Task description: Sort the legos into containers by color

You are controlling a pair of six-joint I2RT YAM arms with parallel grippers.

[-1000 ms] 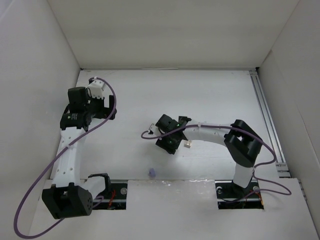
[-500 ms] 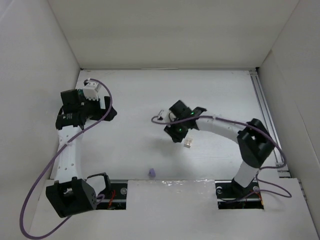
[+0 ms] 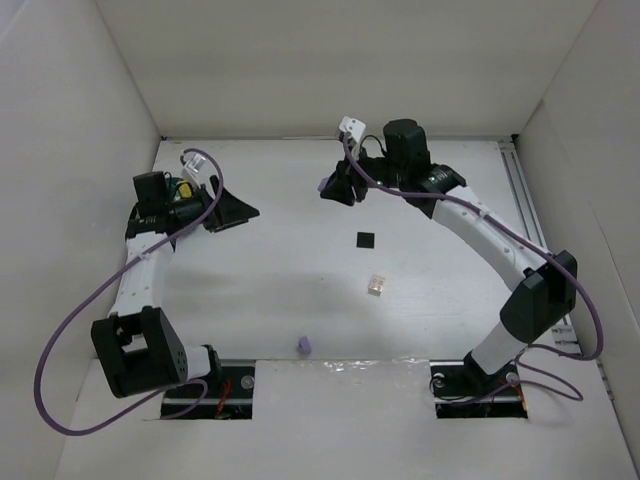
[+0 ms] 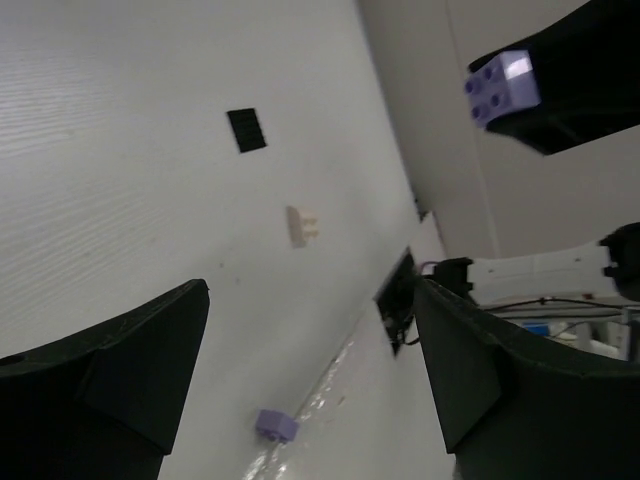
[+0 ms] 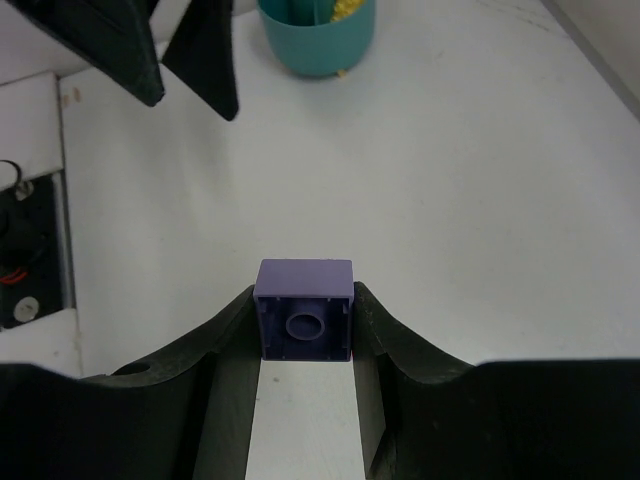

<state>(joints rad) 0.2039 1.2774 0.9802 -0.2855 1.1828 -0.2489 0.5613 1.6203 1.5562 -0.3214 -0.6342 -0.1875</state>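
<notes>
Holding the lilac brick (image 5: 304, 320) pinched between its jaws, the right gripper (image 3: 330, 188) has the teal bowl (image 5: 318, 35) straight ahead at 12 o'clock in its wrist view, with the left gripper (image 4: 312, 300), spread wide and empty, at 11 o'clock.

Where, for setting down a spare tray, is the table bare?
Widest: between the left arm and the black square. Also between the cream brick and the right arm. Crowded: far side, with the left gripper, teal bowl and the right gripper holding a purple brick.
</notes>
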